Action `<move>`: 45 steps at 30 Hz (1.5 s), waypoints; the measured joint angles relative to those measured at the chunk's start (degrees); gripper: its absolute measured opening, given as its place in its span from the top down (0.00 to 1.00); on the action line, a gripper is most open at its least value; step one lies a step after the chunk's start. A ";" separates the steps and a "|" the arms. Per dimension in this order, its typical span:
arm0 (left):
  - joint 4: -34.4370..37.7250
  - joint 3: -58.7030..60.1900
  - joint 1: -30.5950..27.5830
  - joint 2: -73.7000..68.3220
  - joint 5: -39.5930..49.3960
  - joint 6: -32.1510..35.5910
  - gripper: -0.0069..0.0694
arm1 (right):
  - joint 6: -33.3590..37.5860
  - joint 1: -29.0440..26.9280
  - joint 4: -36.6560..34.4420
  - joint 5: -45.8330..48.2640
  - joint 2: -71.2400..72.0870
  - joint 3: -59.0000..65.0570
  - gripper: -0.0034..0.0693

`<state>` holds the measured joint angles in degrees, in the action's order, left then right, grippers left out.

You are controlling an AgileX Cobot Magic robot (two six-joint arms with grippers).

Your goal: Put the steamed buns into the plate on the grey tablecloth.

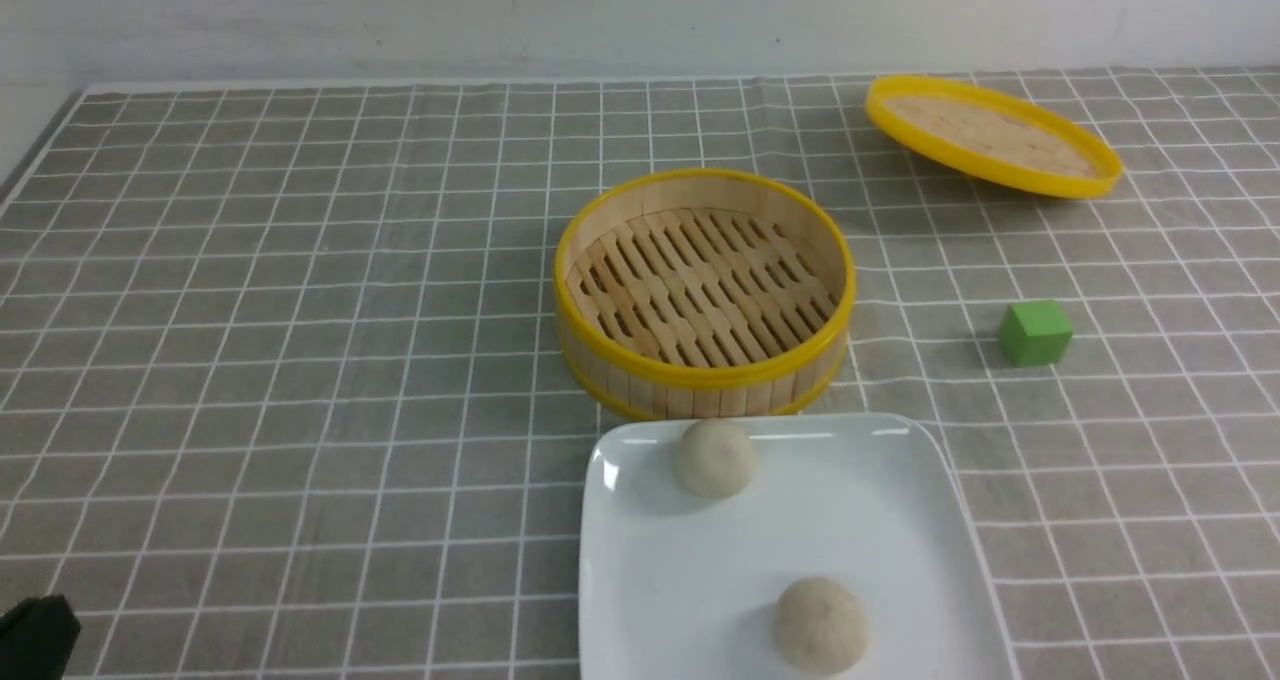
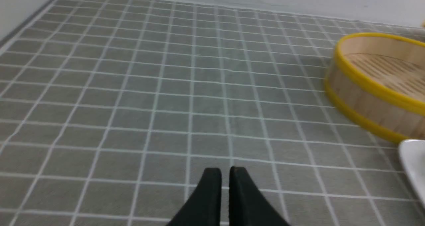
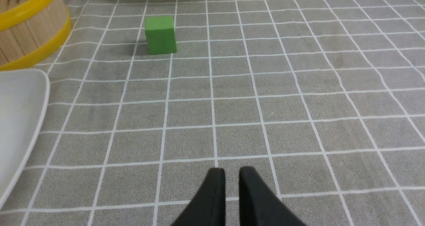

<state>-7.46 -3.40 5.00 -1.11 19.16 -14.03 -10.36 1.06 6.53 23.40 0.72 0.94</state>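
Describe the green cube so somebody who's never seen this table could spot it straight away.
Start at the round yellow-rimmed bamboo steamer basket in the middle of the grey tablecloth. To the robot's right of it, alone on the cloth, sits the green cube. It is the only green, sharp-edged thing; the steamed buns on the white plate are round and cream.

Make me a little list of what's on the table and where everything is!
buns: two steamed buns, far one and near one, both on the plate
steamer basket: empty, just behind the plate
lid: off, far right
green cube: right of the basket
left gripper: nearly closed, holding nothing
right gripper: same
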 joint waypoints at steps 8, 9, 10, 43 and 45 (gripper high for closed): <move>0.00 4.94 -8.66 1.75 1.17 0.44 0.81 | 0.00 0.00 0.00 0.00 0.00 0.00 0.82; 0.00 4.99 -8.63 1.75 1.36 0.44 0.81 | 0.00 0.00 0.00 0.00 0.00 0.00 0.82; 0.00 4.99 -8.54 1.75 1.61 0.44 0.81 | 0.00 0.00 0.00 0.00 0.00 0.00 0.82; -0.92 4.93 -5.85 1.75 2.03 0.44 0.77 | 0.00 0.00 0.00 0.00 0.00 0.00 0.76; -0.94 4.93 -5.85 1.75 2.03 0.44 0.77 | 0.00 0.00 0.00 0.00 0.00 0.00 0.76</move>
<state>-8.40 1.53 -0.85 0.64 21.18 -13.59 -10.36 1.06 6.53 23.40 0.72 0.94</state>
